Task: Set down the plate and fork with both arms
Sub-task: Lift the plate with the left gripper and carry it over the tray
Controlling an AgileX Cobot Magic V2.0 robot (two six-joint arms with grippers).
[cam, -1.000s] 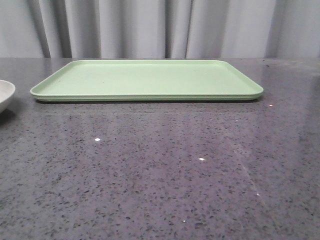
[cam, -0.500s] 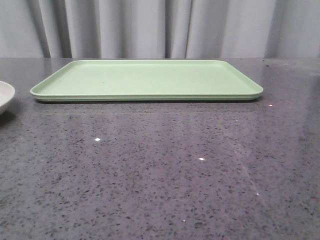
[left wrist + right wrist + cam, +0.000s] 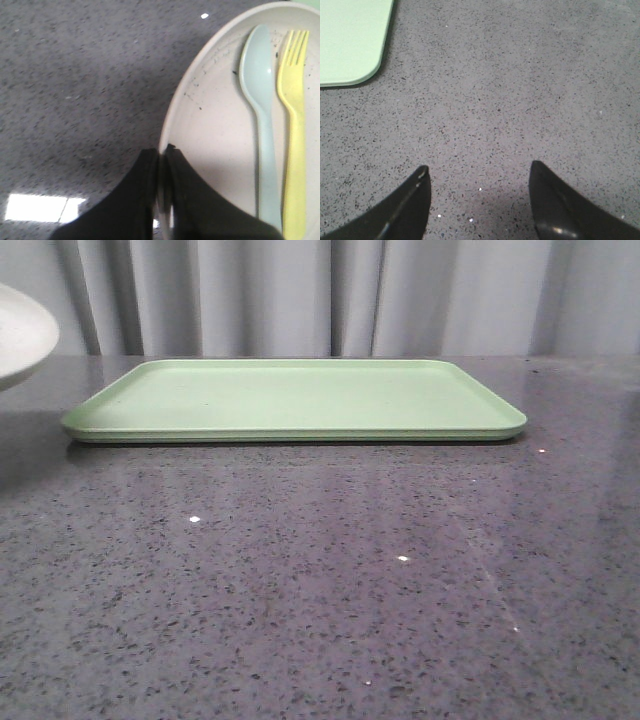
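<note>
The left tool [image 3: 161, 155] pinches the rim of the plate [image 3: 220, 135], one finger on each side of the edge. In the front view the plate [image 3: 20, 335] hangs above the desk [image 3: 320, 570] at the far left, beside the left end of the light-green tray [image 3: 295, 400], and only part of it shows. Inside the plate the yellow fork [image 3: 294, 125] lies side by side with a pale blue-grey spoon [image 3: 260, 100], the two close together. The right tool [image 3: 479, 200] is spread wide and holds nothing, over bare desk with a rounded corner of the tray [image 3: 350, 40] nearby.
</note>
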